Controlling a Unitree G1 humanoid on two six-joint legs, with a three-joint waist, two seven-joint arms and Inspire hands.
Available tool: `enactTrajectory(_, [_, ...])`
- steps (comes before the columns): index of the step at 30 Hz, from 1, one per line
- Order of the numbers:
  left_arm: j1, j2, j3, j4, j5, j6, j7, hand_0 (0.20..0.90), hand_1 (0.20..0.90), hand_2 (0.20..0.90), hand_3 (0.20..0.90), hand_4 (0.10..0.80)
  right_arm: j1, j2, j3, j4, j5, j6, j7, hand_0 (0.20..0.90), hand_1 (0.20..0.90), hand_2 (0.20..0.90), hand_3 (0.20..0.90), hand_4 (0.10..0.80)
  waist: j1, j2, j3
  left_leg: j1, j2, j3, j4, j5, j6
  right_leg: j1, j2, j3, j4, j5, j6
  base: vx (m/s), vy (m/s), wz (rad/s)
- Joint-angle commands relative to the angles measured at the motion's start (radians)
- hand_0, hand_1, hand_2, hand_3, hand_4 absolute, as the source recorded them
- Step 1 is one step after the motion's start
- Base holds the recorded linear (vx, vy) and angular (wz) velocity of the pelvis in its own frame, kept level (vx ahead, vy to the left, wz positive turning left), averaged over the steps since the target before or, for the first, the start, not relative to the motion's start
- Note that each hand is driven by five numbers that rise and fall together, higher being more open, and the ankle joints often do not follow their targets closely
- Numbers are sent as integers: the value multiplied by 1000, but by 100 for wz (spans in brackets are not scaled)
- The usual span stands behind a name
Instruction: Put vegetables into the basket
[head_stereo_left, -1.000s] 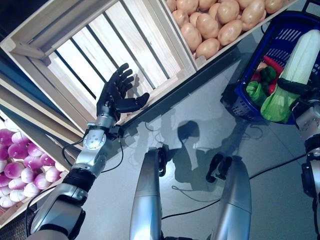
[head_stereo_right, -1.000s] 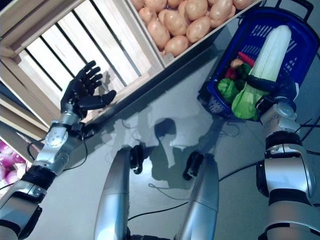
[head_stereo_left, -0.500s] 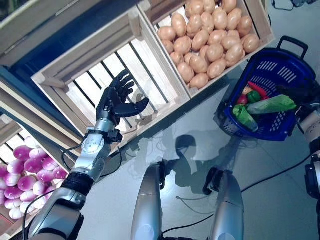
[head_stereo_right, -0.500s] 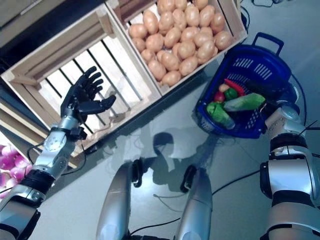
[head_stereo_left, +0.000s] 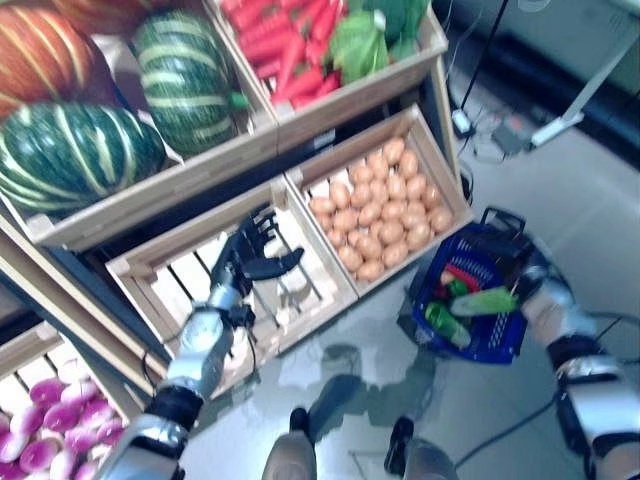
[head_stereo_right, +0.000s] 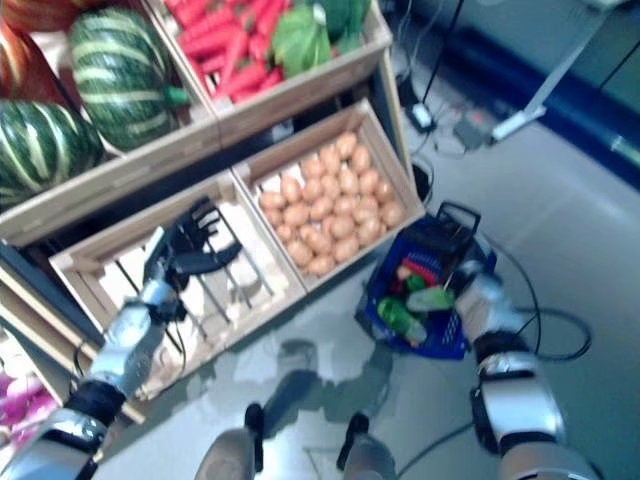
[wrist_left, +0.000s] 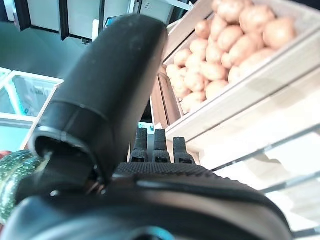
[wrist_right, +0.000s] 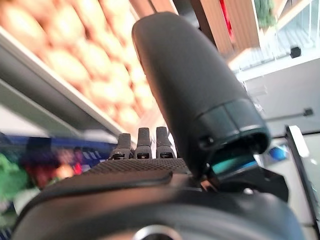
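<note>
Nearest on the floor (head_stereo_left: 520, 410), toward the robot's right, stands the blue basket (head_stereo_left: 495, 345) with its dark handle raised; inside lie a long pale green vegetable (head_stereo_left: 483, 301), a darker green vegetable (head_stereo_left: 440, 322) and a red one (head_stereo_left: 462, 277). The right robot hand (head_stereo_left: 527, 268) sits at the basket's far right rim, and its wrist view shows straight fingers (wrist_right: 142, 142) with nothing held between them and the thumb. To the left, the left robot hand (head_stereo_left: 247, 258) hovers over an empty slatted wooden crate (head_stereo_left: 145, 265), fingers spread and thumb out, gripping nothing. Beside that crate, just behind the basket, a second crate holds potatoes (head_stereo_left: 375, 215). At the lower left edge a crate of purple-and-white round vegetables (head_stereo_left: 45, 430) shows. On the shelf behind and above rest striped green pumpkins (head_stereo_left: 180, 65), an orange pumpkin (head_stereo_left: 35, 55), then red carrots (head_stereo_left: 285, 45) and leafy greens (head_stereo_left: 360, 40).
</note>
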Motion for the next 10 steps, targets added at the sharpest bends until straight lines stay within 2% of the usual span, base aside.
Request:
enactTrajectory(1, [26,-20,40,16,31,-73,-21,900,900,900,900,800,72,47,-16,-54,17,-155,60,900,900,900,900,800,7,-14,-122,37,-48,4,-117,1,76,59,29,23,-142,53,-62,77,0,1])
enactTrajectory(5, [89,-87,43,84,49,-98,-3,900,900,900,900,800,208,144,18,-133,-25,-234,49,900,900,900,900,800,-4,-13,-149,39,-50,12,-127,-1,66,75,45,23,-170,55,-65,13,-3,-5])
enactTrajectory(10, [143,-151,66,175,88,-113,26,900,900,900,900,800,314,249,55,-191,-4,-274,20,900,900,900,900,800,-20,-13,-160,53,-51,30,-127,-11,69,84,43,26,-170,52,-63,3,3,0])
